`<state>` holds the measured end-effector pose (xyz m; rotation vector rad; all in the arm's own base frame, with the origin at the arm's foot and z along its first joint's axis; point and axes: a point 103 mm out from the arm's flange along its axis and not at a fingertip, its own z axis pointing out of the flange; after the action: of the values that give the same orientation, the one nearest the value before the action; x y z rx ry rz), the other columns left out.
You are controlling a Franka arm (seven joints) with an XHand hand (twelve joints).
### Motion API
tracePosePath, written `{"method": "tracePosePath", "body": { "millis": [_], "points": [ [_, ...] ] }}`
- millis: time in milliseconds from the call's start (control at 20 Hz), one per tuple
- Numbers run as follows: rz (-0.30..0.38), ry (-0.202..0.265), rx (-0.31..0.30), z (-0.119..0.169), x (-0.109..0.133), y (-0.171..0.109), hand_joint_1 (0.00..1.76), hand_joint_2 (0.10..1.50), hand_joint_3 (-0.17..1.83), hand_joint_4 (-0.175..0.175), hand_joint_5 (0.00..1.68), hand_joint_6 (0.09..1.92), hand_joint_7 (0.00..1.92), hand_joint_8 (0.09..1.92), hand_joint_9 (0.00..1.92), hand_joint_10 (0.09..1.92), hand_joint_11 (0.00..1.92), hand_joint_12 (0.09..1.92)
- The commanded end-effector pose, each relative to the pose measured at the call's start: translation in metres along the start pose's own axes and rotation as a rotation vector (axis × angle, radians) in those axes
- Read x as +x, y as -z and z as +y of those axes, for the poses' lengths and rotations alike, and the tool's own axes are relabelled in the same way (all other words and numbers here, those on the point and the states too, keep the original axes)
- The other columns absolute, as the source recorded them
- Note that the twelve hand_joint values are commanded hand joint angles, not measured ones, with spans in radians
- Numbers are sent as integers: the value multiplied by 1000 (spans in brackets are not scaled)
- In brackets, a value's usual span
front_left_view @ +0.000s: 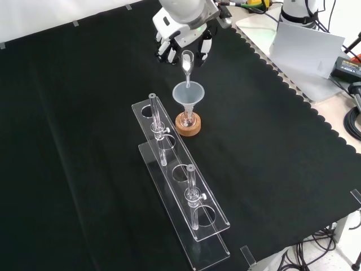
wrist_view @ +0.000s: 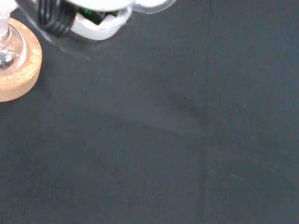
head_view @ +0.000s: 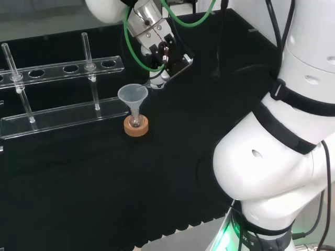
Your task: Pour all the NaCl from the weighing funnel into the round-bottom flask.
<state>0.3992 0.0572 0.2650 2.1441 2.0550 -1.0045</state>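
A small round-bottom flask (front_left_view: 188, 117) sits on a cork ring (front_left_view: 188, 126) near the middle of the cloth, with a clear plastic funnel (front_left_view: 188, 93) in its neck. In the front view the hand (front_left_view: 184, 31) hangs just above and behind it, fingers curled round a clear weighing funnel (front_left_view: 187, 63) that is tipped steeply, its narrow end pointing down into the plastic funnel's mouth. The head view has the hand (head_view: 159, 49) right of and above the funnel (head_view: 132, 95) and cork ring (head_view: 136, 126). In the wrist view the cork ring (wrist_view: 18, 70) and flask (wrist_view: 7, 44) lie close by.
A clear acrylic tube rack (front_left_view: 180, 186) with two upright glass tubes stands beside the flask, nearer the front view's camera; in the head view the rack (head_view: 63, 68) is left of the flask. A grey box (front_left_view: 307, 48) and cables lie past the cloth's scalloped edge.
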Motion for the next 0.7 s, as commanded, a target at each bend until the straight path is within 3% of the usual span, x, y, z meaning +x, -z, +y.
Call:
{"method": "tracePosePath", "body": {
  "millis": [50, 700],
  "points": [
    [-74, -22, 19, 2, 1, 4, 1079, 712, 670, 175, 1139, 915, 559, 636, 933, 332, 772, 1104],
    [-156, -20, 20, 4, 1, 12, 1080, 711, 670, 175, 1140, 912, 551, 637, 928, 334, 771, 1106]
  ]
}}
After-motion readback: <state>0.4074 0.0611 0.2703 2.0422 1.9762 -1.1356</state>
